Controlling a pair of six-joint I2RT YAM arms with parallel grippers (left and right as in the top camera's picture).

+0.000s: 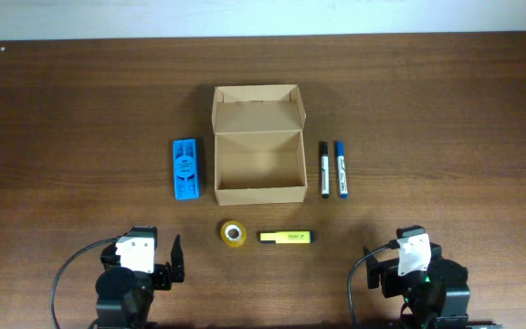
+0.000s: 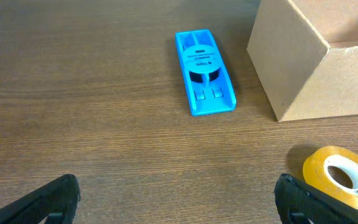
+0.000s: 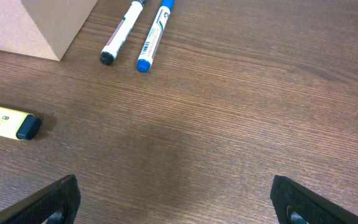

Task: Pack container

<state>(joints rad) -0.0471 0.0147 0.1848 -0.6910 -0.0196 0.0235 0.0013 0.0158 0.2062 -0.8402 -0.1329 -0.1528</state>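
I judge packing has not begun: the small tan-brown cardboard box sits mid-table with its hinged flap lid standing open at the far side, and nothing is inside. Everything else lies around the box. A flat blue plastic eraser block is just to its left, and a black-capped white marker and a blue-capped white marker lie side by side just to its right. A yellow roll of tape and a yellow highlighter pen lie near its front wall. My left gripper and right gripper both hover on the near side of the box, jaws spread wide, holding nothing. Next I would pick one item, likely the tape or highlighter, and descend squarely over it. The dark brown wood-grain table looks flat; beyond its far edge I see only a pale strip.
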